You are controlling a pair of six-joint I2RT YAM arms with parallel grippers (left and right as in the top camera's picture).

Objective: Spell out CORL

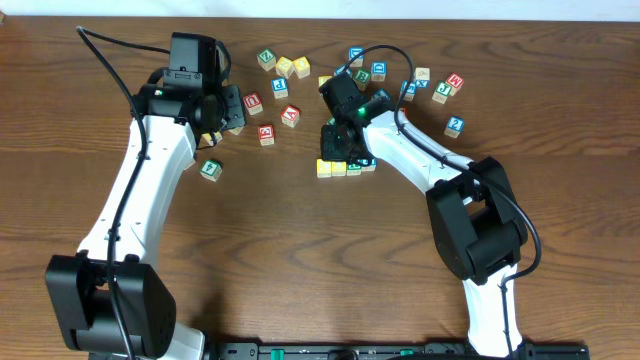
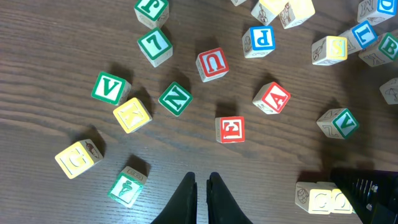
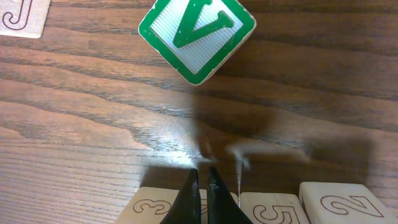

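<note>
From overhead, your left tool [image 1: 228, 110] sits out over the scattered cubes on the left half of the table [image 1: 300, 260]. Its fingers are too dark here to tell how they stand. Your right tool [image 1: 347, 150] hangs directly over a short row of cubes [image 1: 338, 168] near the middle of the table. Two yellow faces show clearly at the row's left end, and the other end is partly hidden under the tool. More lettered cubes lie loose toward the far side, apart from the row.

In the left wrist view, your left tool [image 2: 200, 190] has its fingers pressed together with nothing between them, over bare wood. A red E cube [image 2: 231, 129] lies just ahead of the tips. A red A cube [image 2: 272, 98] and a red U cube [image 2: 212, 64] lie farther on, and a green N cube [image 2: 175, 98] and a yellow K cube [image 2: 132, 115] lie off to the left. The yellow end of the row of cubes [image 2: 323, 200] shows in the lower right corner, beside the dark body of the right arm [image 2: 367, 186].

In the right wrist view, your right tool [image 3: 202, 190] is also closed and empty, its tips together at the edge of the row of cubes [image 3: 339, 202]. Only the row's pale side faces show here, with outlined numerals. A green V cube [image 3: 197, 34] lies turned at an angle beyond the tips, apart from the row.
</note>
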